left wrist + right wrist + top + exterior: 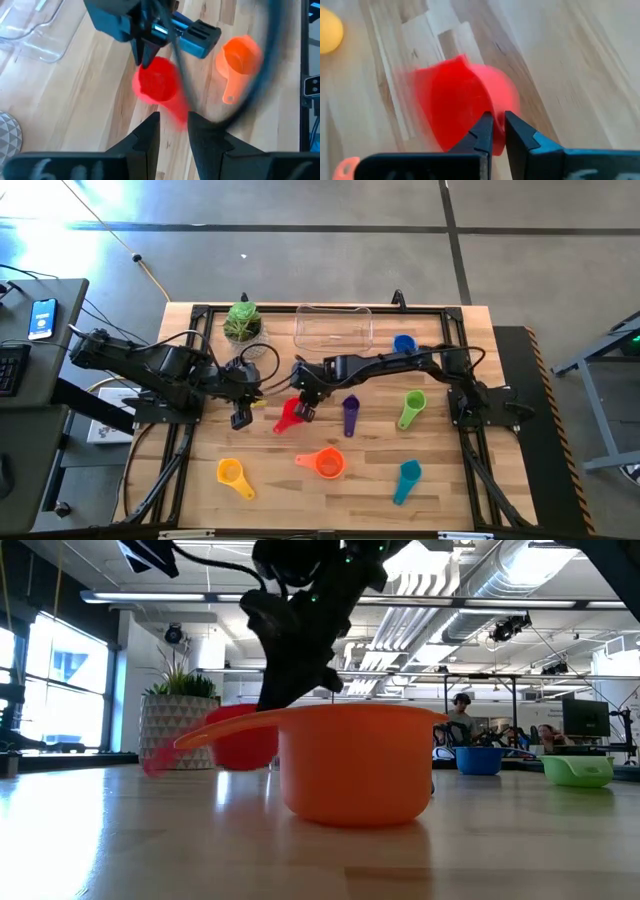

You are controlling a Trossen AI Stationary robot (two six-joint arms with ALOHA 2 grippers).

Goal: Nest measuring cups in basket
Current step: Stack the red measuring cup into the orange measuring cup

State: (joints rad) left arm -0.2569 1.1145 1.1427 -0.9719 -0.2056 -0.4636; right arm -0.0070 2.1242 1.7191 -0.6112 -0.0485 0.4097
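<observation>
The red measuring cup [288, 418] is at the table's middle, blurred in both wrist views. My right gripper [303, 406] reaches in from the right and is shut on it. My left gripper [240, 417] hovers open a little to the left of the cup's handle and touches nothing. The orange cup [325, 463], yellow cup [231, 473], teal cup [407, 480], purple cup [350, 412], green cup [411, 408] and blue cup [404, 343] rest on the wood. The clear basket [333, 327] stands at the far edge. My right gripper pinches the red cup's wall at the rim [490, 107] between its two fingers [482, 131], coming from above and slanting down. The cup [245, 745] sits tilted, its handle [160, 755] pointing lower toward the left. Whether it is clear of the table, I cannot tell.
A potted plant [242, 322] stands left of the basket at the far edge. The orange cup [360, 765] fills the front of the low view. A black frame rims the table. Open wood lies along the near edge between the cups.
</observation>
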